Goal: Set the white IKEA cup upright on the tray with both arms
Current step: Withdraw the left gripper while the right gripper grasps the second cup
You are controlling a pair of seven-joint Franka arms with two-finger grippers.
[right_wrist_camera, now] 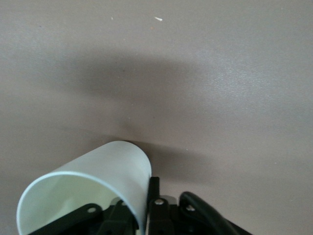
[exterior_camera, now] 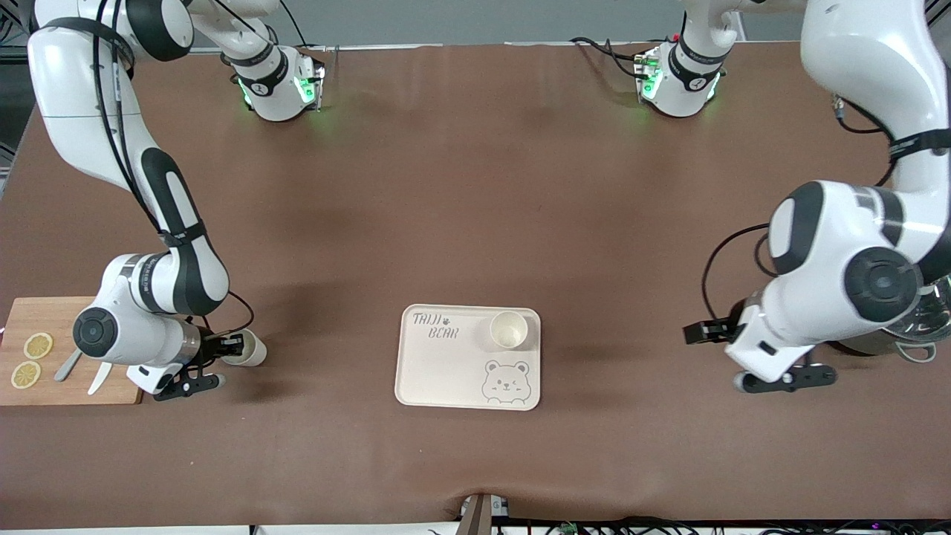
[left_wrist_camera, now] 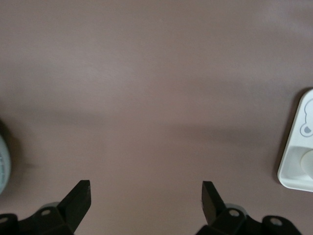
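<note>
The cream bear tray (exterior_camera: pixel 446 371) lies mid-table, nearer the front camera. A white cup (exterior_camera: pixel 509 330) stands upright on its corner beside the lettering. My right gripper (exterior_camera: pixel 235 346) is low over the table beside the wooden board and is shut on the wall of a second white cup (exterior_camera: pixel 252 349), which stands upright. In the right wrist view one finger is inside that cup (right_wrist_camera: pixel 98 178) and one outside, with the gripper (right_wrist_camera: pixel 145 205) pinching the rim. My left gripper (exterior_camera: pixel 702 332) is open and empty toward the left arm's end; it also shows in the left wrist view (left_wrist_camera: pixel 145 196), with the tray's edge (left_wrist_camera: pixel 299 147) in sight.
A wooden cutting board (exterior_camera: pixel 70 386) with lemon slices (exterior_camera: pixel 37 345) and a knife (exterior_camera: pixel 99 377) lies at the right arm's end. A pot with a glass lid (exterior_camera: pixel 925 323) sits under the left arm at the left arm's end.
</note>
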